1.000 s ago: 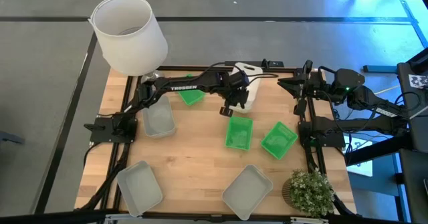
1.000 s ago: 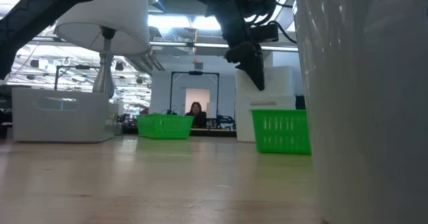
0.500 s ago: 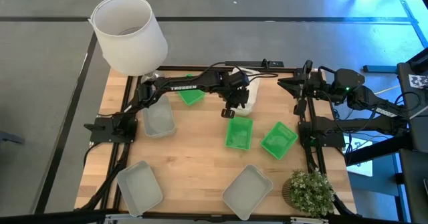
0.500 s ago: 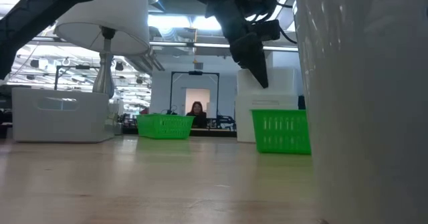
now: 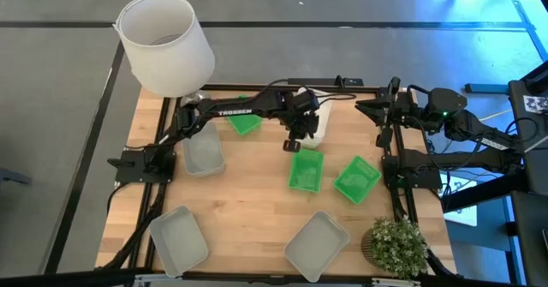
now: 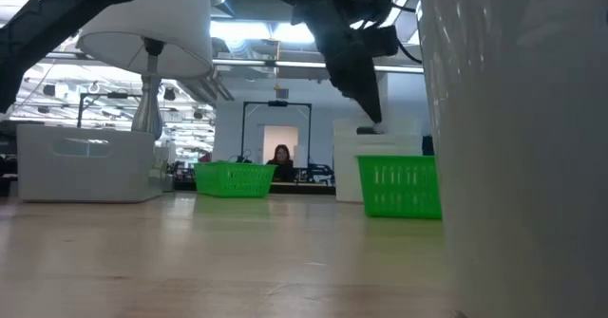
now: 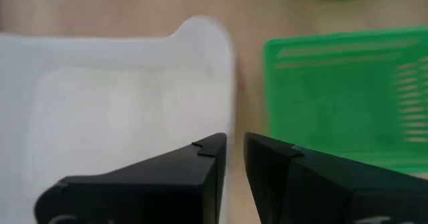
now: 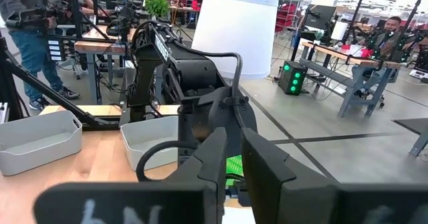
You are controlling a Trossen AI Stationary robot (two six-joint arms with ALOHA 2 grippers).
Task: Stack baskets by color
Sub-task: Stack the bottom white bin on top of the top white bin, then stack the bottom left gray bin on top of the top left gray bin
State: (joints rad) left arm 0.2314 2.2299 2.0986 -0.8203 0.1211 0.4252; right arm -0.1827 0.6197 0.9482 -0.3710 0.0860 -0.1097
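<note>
Your left arm reached across the table's far side, its left gripper (image 5: 292,145) pointing down between the white basket (image 5: 315,126) and the nearest green basket (image 5: 306,170), fingers (image 7: 200,167) nearly together with a thin gap, grasping nothing. Your right gripper (image 8: 233,158) waited folded at the right edge, a narrow gap between its fingers, empty. The grey baskets (image 5: 204,153) sat apart on the table

A broad bare strip of table (image 5: 248,206) is left between the grey baskets (image 5: 179,238) at the near corners and the two green baskets (image 5: 306,170) mid-table. The far edge is crowded by the white baskets (image 5: 315,124), a green basket (image 5: 246,122), and the lampshade (image 5: 164,43). The near right corner is blocked by a potted plant (image 5: 396,245).
</note>
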